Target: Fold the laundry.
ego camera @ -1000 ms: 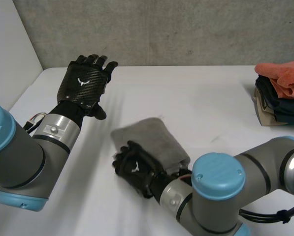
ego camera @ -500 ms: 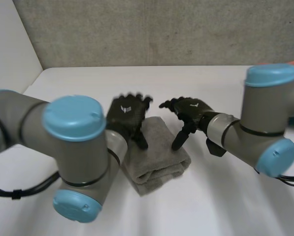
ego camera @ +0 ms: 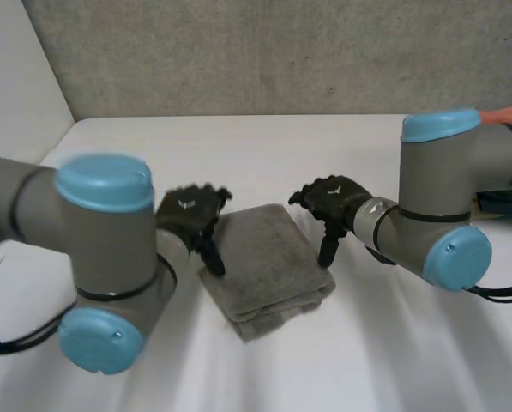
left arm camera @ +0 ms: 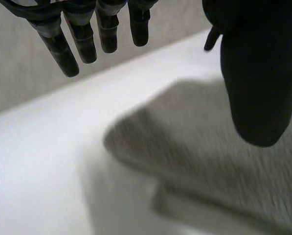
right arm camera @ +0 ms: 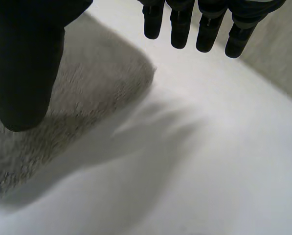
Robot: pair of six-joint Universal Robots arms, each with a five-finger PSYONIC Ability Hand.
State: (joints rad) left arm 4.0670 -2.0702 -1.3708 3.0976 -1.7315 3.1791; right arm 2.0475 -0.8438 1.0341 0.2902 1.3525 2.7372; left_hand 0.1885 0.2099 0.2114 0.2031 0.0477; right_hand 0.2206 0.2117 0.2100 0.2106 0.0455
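Note:
A grey towel [ego camera: 268,270] lies folded into a thick rectangle in the middle of the white table [ego camera: 341,146]. My left hand [ego camera: 189,213] hovers at the towel's left edge, open, fingers straight and thumb hanging down. In the left wrist view its thumb [left arm camera: 256,73] hangs above the towel [left arm camera: 209,147] and its fingers beyond it, holding nothing. My right hand [ego camera: 334,197] hovers at the towel's far right corner, open as well. In the right wrist view its thumb [right arm camera: 26,58] is over the towel [right arm camera: 87,98] and its fingers [right arm camera: 199,24] are over bare table.
At the table's right edge a stack of folded clothes shows behind my right arm, with an orange piece [ego camera: 508,113] on top and dark cloth [ego camera: 506,202] below. A grey wall runs behind the table.
Both arms have swung in to flank the towel. The left hand came from the far left corner to the towel's left edge. The right hand left the towel's near side for its right corner.

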